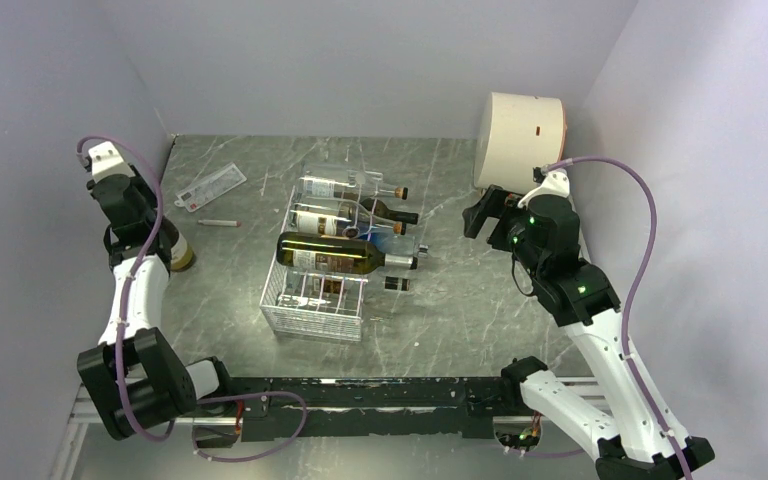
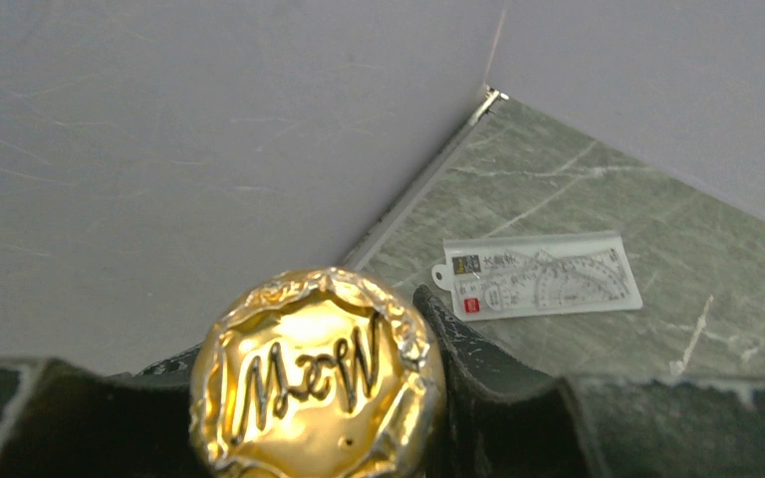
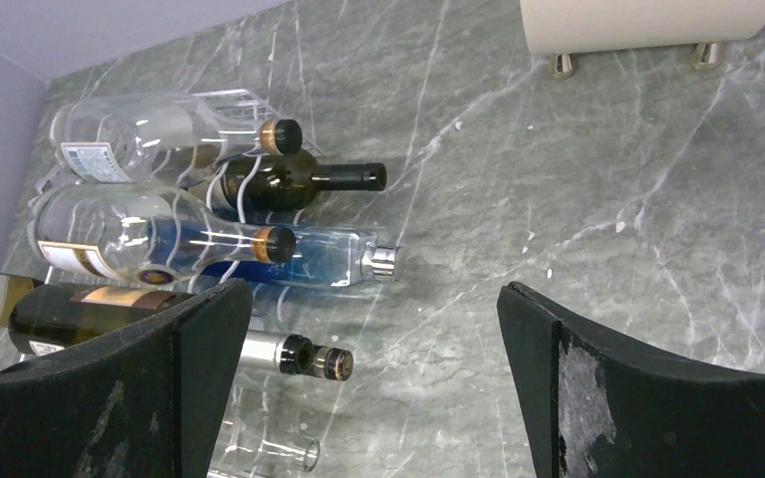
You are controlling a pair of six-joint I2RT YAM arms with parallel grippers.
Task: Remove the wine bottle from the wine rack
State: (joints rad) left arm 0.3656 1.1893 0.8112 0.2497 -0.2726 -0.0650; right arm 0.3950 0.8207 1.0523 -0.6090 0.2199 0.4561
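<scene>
The white wire wine rack (image 1: 312, 305) lies mid-table, with several bottles lying across it: clear ones (image 1: 345, 186) at the far end and a dark green one (image 1: 340, 254) nearer. They also show in the right wrist view (image 3: 139, 134). My left gripper (image 1: 152, 236) is by the left wall, away from the rack, shut on the neck of an upright wine bottle (image 1: 179, 255). Its gold foil cap (image 2: 317, 368) fills the space between my fingers (image 2: 483, 383). My right gripper (image 1: 480, 214) is open and empty (image 3: 374, 388), hovering right of the bottle necks.
A cream cylindrical drum (image 1: 520, 135) stands at the back right, its base in the right wrist view (image 3: 647, 25). A packaged protractor (image 1: 210, 187) (image 2: 538, 276) and a pen (image 1: 218, 222) lie back left. Walls close in on the left, back and right.
</scene>
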